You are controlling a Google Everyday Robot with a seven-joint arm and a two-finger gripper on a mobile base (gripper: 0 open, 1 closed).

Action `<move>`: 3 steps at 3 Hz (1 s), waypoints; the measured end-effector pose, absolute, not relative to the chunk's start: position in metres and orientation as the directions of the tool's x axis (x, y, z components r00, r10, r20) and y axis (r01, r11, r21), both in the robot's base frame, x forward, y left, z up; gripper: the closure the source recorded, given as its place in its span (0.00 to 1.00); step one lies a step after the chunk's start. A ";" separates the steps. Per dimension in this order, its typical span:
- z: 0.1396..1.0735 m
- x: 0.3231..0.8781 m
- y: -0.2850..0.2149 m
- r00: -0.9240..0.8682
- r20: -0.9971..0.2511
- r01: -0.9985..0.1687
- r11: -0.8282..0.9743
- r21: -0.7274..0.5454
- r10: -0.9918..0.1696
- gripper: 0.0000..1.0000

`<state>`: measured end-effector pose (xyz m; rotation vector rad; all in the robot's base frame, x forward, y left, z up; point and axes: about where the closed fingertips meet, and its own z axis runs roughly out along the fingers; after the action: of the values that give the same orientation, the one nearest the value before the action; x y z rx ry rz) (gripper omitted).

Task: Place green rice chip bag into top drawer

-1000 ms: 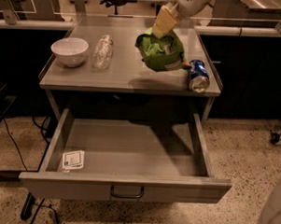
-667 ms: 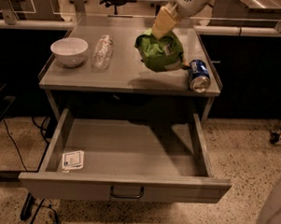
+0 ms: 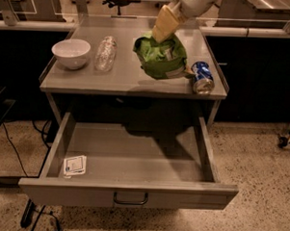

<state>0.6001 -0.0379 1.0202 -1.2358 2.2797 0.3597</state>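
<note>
A crinkly bright-green rice chip bag [image 3: 161, 58] with white lettering hangs crumpled in the gripper above the right of the grey table top. Its top edge meets the pale yellow gripper [image 3: 162, 32] reaching down from above. Below the table top, the wide, shallow grey metal top drawer [image 3: 133, 155] is pulled fully open towards me, with a dark curved bar handle [image 3: 130, 199] on its front.

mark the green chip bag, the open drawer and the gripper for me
green rice chip bag [image 3: 162, 60], camera view, middle of its crinkled front
top drawer [image 3: 133, 158], camera view, bare floor of the pulled-out drawer
gripper [image 3: 160, 35], camera view, its lower tip, right at the top edge of the green rice chip bag
</note>
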 end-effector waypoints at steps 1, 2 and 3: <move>1.023 0.573 -0.029 -0.475 -0.571 -0.829 0.558 0.037 -0.669 1.00; 1.012 0.549 -0.028 -0.513 -0.573 -0.818 0.566 0.101 -0.639 1.00; 1.009 0.548 -0.028 -0.516 -0.569 -0.818 0.566 0.106 -0.640 1.00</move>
<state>0.5479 -0.0281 1.0093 -1.1711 2.3276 0.5019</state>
